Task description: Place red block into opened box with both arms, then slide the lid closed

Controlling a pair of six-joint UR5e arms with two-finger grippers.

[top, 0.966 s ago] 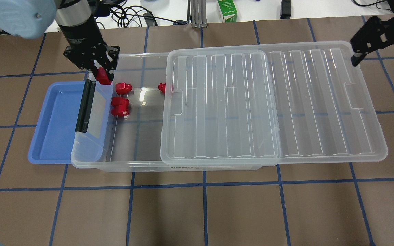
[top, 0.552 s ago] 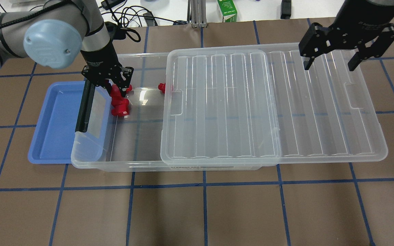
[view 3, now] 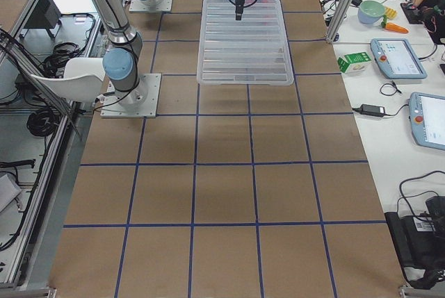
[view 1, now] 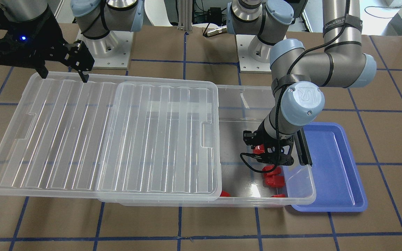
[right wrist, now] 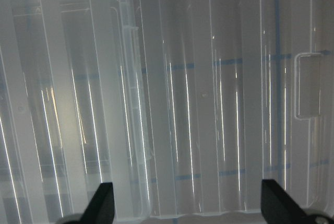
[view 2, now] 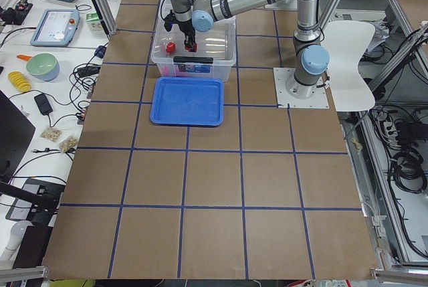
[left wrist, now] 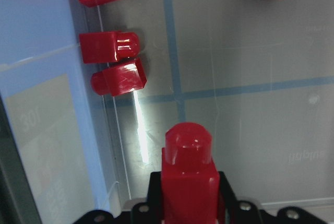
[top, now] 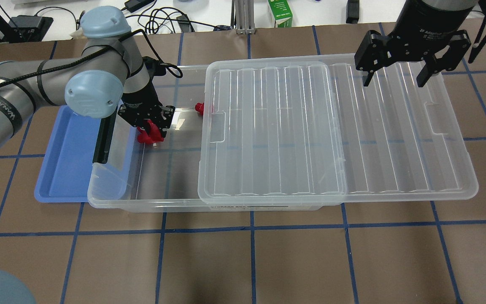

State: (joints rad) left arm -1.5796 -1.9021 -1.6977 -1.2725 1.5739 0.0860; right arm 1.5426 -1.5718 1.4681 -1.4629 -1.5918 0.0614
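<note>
Left wrist-mounted view: the left gripper [left wrist: 189, 188] pinched 1 small bright red plastic block [left wrist: 187, 151] inside the uncovered end of the large clear plastic box [top: 150, 205].

That view showed all 4 loose red blocks [left wrist: 109, 46] on the box floor, making 5 in all. Overhead, the gripper hid most of them. The overhead and front views showed the right gripper [top: 395, 80], its fingers spread wide, hanging over the far end of the flat ribbed clear plastic lid [top: 395, 139], which covered the box's other end. There were 2 arms [view 1: 326, 66], 1 box, 1 lid and 1 blue plastic tray [top: 66, 169] at the black latch bar [top: 103, 135]. The right gripper's body read "2F Adaptive". A pale blue joint cap [view 1: 304, 99] bore "UR".
</note>
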